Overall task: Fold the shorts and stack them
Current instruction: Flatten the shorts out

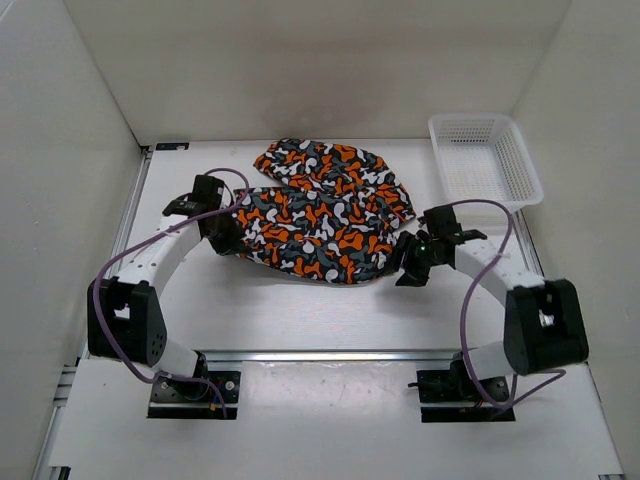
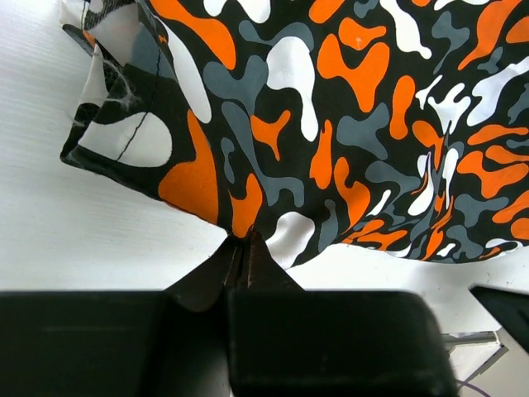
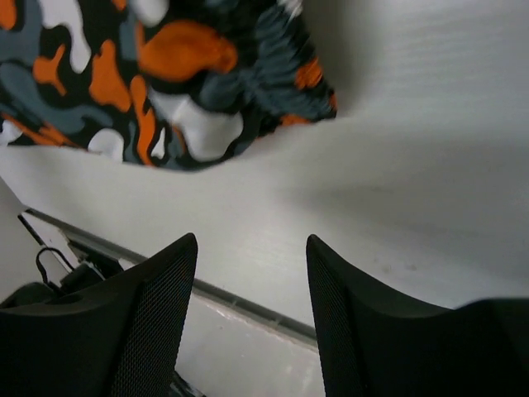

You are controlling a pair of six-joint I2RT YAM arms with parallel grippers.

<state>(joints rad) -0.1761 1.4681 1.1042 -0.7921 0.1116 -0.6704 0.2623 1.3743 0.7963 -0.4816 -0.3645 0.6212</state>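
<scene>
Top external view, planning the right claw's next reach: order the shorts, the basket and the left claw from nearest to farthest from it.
1. The shorts, just left of the right claw.
2. The basket, beyond it, far right.
3. The left claw, at the shorts' left end.

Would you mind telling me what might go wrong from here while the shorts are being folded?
1. The left gripper is shut on only the very edge of the shorts; that thin hold may slip if it pulls.
2. The right gripper stands open, off the fabric, so a one-sided pull would likely drag or bunch the shorts instead of folding them.
3. The shorts lie rumpled with layers overlapping, so any fold may come out uneven.
</scene>
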